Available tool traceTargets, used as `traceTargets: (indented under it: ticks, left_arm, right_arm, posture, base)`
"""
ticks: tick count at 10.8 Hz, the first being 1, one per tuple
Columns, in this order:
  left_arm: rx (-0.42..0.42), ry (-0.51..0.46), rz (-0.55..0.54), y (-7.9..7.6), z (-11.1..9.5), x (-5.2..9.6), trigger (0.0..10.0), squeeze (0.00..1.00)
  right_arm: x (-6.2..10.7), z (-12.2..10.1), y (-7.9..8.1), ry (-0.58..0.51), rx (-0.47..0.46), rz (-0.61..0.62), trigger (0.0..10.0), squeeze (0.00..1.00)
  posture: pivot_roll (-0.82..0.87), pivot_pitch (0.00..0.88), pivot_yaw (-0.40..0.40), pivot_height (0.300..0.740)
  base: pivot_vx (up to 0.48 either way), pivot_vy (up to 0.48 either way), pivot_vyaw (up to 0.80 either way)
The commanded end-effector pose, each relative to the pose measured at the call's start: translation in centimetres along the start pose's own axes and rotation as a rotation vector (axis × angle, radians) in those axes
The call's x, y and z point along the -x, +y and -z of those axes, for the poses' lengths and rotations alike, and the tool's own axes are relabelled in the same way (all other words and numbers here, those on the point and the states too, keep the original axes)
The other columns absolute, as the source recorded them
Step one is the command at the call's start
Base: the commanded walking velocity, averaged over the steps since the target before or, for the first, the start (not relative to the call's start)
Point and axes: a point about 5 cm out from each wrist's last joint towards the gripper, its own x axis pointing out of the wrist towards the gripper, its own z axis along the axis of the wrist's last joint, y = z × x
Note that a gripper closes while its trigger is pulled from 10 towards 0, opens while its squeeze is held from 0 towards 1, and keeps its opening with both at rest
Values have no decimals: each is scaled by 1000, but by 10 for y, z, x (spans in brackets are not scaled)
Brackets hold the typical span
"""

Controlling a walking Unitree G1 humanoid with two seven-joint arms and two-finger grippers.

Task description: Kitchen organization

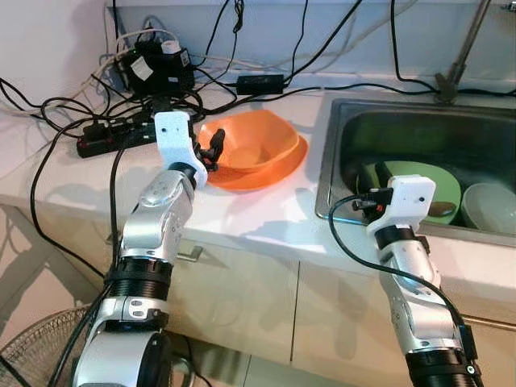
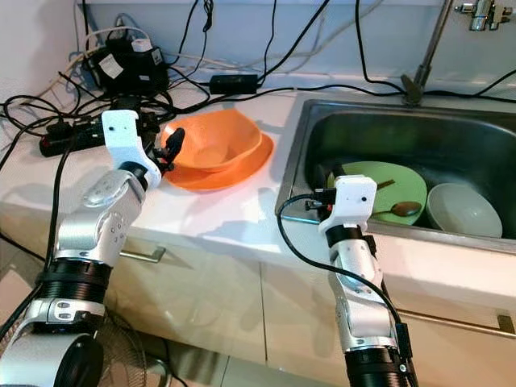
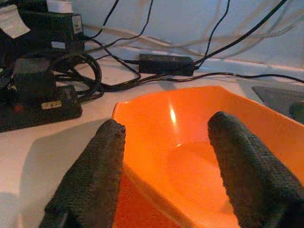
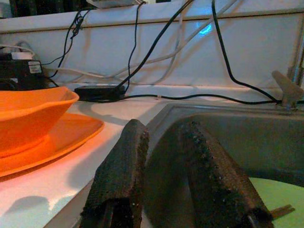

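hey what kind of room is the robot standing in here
Most likely a home kitchen: a steel sink set in a white counter holds a green plate and spoon, and an orange bowl sits on the counter.

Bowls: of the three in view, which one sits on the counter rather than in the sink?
The orange bowl, standing on an orange plate beside the left gripper. The green bowl and the pale bowl both lie in the sink.

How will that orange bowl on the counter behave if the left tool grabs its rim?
The orange bowl looks like thin, glossy plastic: probably light, slightly slippery. Resting loose on the orange plate, it may tip or slide as the open left tool closes.
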Motion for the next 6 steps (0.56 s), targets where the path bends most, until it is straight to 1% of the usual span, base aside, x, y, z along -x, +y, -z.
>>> traceTargets:
  ticks: [1, 2, 3, 6]
  left_arm:
    - [11, -2, -20, 4, -3, 3, 10000, 1000]
    - [29, 20, -33, 4, -2, 4, 10000, 0]
    - [80, 73, -42, 3, 4, 4, 10000, 0]
    - [182, 152, -49, -3, 15, 6, 10000, 0]
  right_arm:
    - [-5, -7, 2, -17, -5, -7, 10000, 0]
    - [-5, -7, 2, -15, -4, -7, 10000, 0]
    - [-5, -6, 2, -14, -4, -9, 10000, 0]
    - [-6, -5, 3, -14, -4, -16, 10000, 0]
  posture:
    - [45, 0, 111, 740]
    - [45, 0, 111, 740]
    - [44, 0, 114, 740]
    - [38, 0, 118, 740]
  base:
    - [0, 0, 0]
    - [0, 0, 0]
    - [0, 0, 0]
    - [0, 0, 0]
